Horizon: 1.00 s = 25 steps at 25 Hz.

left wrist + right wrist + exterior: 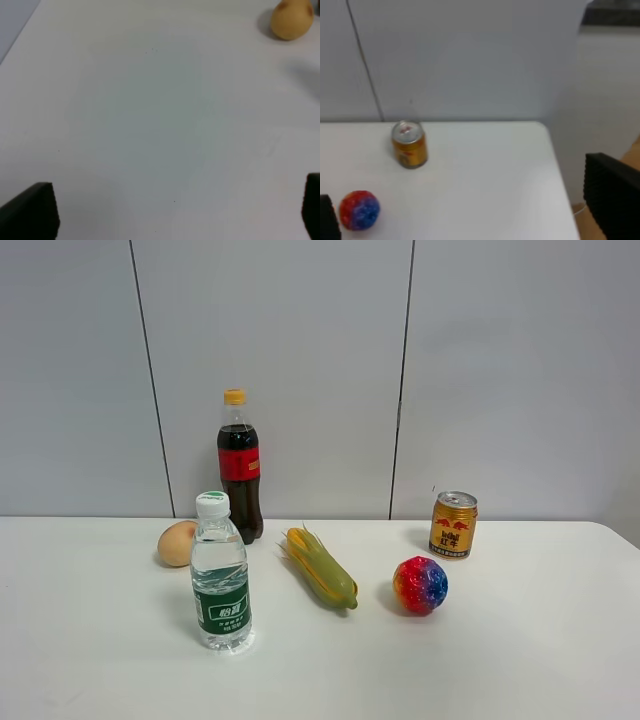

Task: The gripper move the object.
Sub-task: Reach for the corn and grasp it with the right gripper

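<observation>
Two bottles are stood upright on the white table (560,640): a cola bottle (240,465) filled with dark drink and a water bottle (220,575) filled with clear water. One gold can (453,525), one egg (177,543), one rainbow ball (420,585) and one toy corn ear (320,567) are counted, the corn laid between water bottle and ball. The left gripper (170,212) and right gripper (465,200) are spread wide, and nothing is held.

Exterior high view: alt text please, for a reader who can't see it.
A toy corn lies in the middle of a white table, a rainbow ball to its right and a gold can behind the ball. Left of the corn stand a water bottle in front and a cola bottle behind, with an egg leftmost.
</observation>
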Tool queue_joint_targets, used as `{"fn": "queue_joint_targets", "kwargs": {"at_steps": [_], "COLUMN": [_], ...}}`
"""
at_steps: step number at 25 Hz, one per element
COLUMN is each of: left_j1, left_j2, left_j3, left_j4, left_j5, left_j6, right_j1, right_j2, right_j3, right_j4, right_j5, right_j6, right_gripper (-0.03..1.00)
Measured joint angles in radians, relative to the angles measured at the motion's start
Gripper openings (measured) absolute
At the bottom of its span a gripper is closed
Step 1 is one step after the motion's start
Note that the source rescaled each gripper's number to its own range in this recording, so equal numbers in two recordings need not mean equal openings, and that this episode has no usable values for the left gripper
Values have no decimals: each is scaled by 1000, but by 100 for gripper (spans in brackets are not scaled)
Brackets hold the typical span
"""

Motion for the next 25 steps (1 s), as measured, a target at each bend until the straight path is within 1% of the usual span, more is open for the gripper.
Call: {"fn": "queue_joint_targets", "kwargs": {"at_steps": [4, 5, 6, 11, 13, 16, 19, 22, 25], "left_j1": [0, 0, 0, 0, 0, 0, 0, 0, 0], "left_j2": [0, 0, 0, 0, 0, 0, 0, 0, 0], "left_j3": [0, 0, 0, 0, 0, 0, 0, 0, 0], "left_j4": [0, 0, 0, 0, 0, 0, 0, 0, 0], "left_j5": [0, 0, 0, 0, 0, 0, 0, 0, 0], "left_j6": [0, 0, 0, 0, 0, 0, 0, 0, 0], "right_j1": [0, 0, 0, 1, 17, 68, 152, 234, 304], "right_j2": [216, 313, 313, 512, 569, 654, 753, 861, 981], "right_j3": [-79, -110, -110, -201, -243, -313, -397, -504, -621], "right_j4": [91, 123, 123, 201, 226, 249, 252, 256, 254], "right_j5": [22, 34, 34, 45, 46, 48, 71, 86, 121], "right_j6": [-16, -45, -45, -117, -141, -163, -169, -169, -147], "right_gripper": [100, 100, 100, 100, 100, 100, 99, 99, 98]}}
